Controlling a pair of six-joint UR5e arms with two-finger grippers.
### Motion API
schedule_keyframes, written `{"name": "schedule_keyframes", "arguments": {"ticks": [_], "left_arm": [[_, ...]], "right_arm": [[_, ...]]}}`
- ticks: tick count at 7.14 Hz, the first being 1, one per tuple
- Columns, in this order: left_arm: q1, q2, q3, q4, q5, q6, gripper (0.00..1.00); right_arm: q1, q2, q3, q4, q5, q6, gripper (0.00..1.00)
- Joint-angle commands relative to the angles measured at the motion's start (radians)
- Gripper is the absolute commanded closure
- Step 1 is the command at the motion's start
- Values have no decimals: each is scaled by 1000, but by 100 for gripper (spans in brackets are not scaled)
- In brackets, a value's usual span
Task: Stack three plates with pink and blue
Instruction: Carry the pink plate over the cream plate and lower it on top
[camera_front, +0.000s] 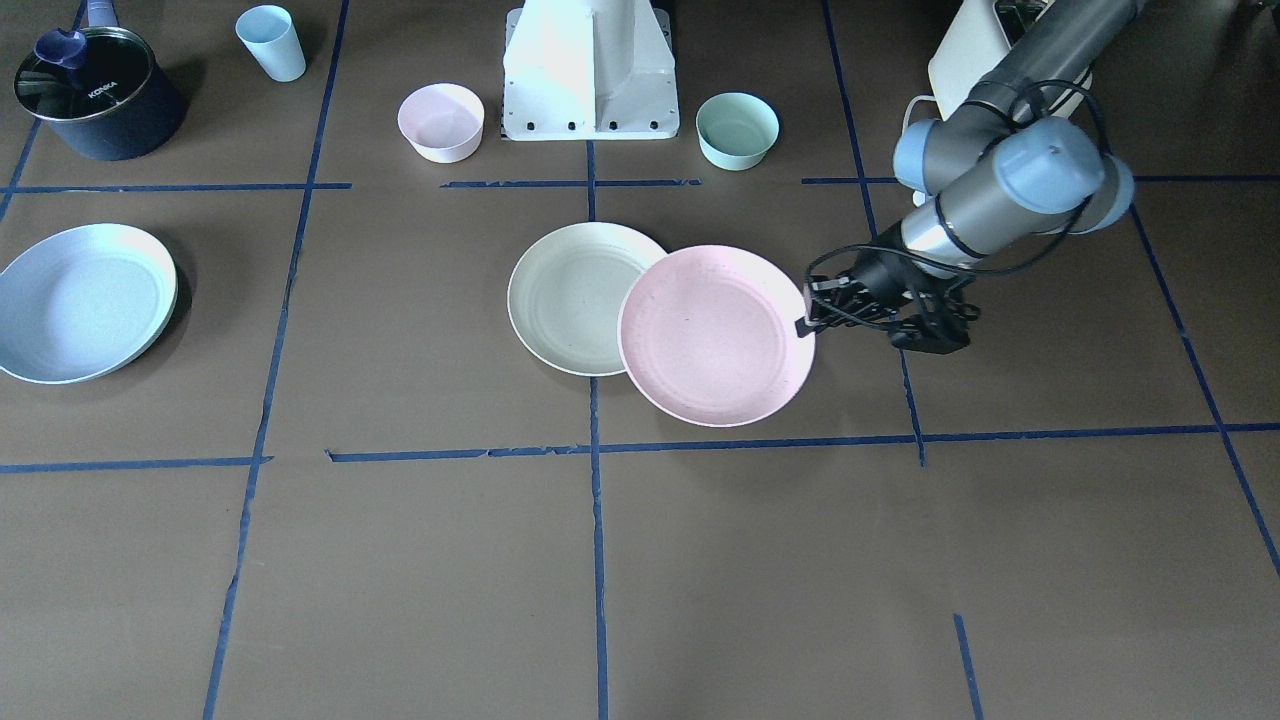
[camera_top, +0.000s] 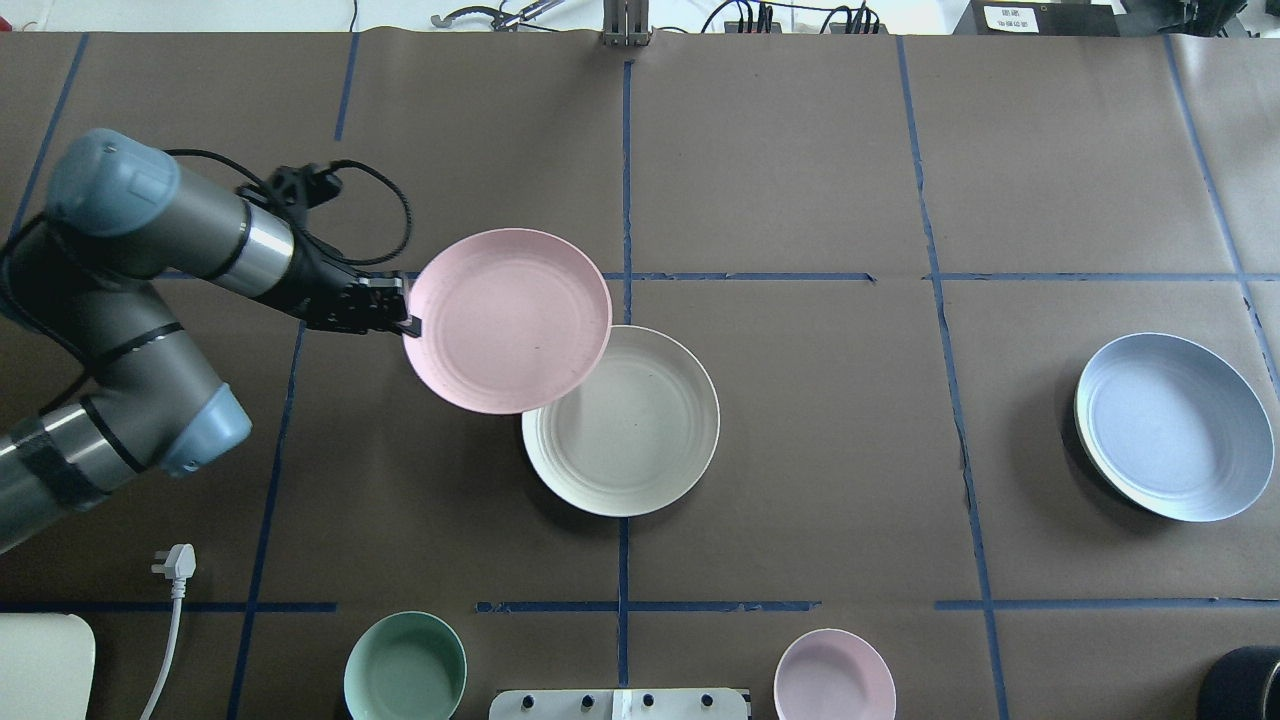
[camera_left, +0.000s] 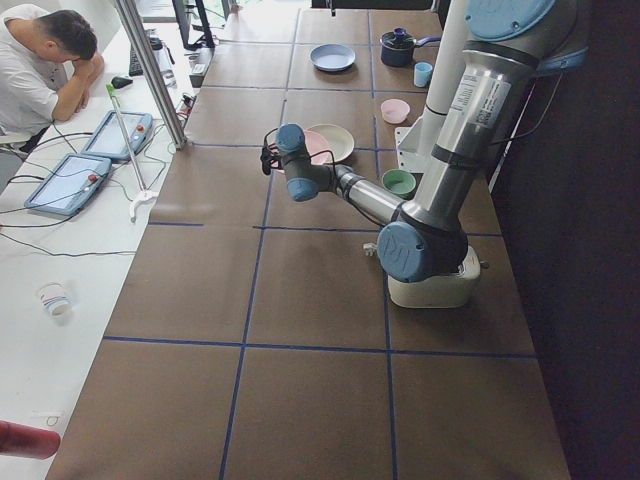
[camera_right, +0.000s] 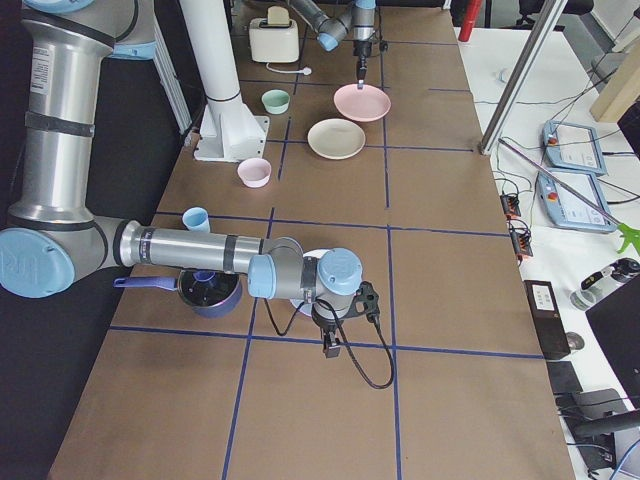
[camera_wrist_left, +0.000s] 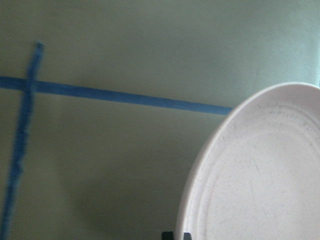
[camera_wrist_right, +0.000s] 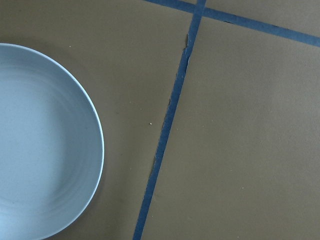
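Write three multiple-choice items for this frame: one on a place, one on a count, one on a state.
1. Where is the blue plate? A: stacked on another plate. B: alone on the robot's right side. C: at the robot's left.
2. How many small bowls stand by the robot's base? A: one. B: two. C: four.
3. What state is the pink plate in? A: lying free. B: upside down. C: gripped at its rim by the left gripper.
Key: B, it lies apart from the other plates; B, a pink bowl and a mint bowl; C, the gripper pinches its rim while it overlaps the cream plate.
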Motion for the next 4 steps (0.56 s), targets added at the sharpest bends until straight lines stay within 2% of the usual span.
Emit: {"name": "schedule_keyframes", "arguments": {"ticks": [1,2,3,4], "left_arm": [[113,-57,-50,80,84,-14,100],[161,-69,-48,81,103,-13,97],[178,-77,-45,81,106,-11,36],[178,-75,-48,81,117,-8,0]], "right_arm": [[0,1,-5,0,0,0,0],[1,0,-8,0,0,0,0],[0,0,-11,-2,0,0,0],[0,0,-11,-2,0,0,0]]}}
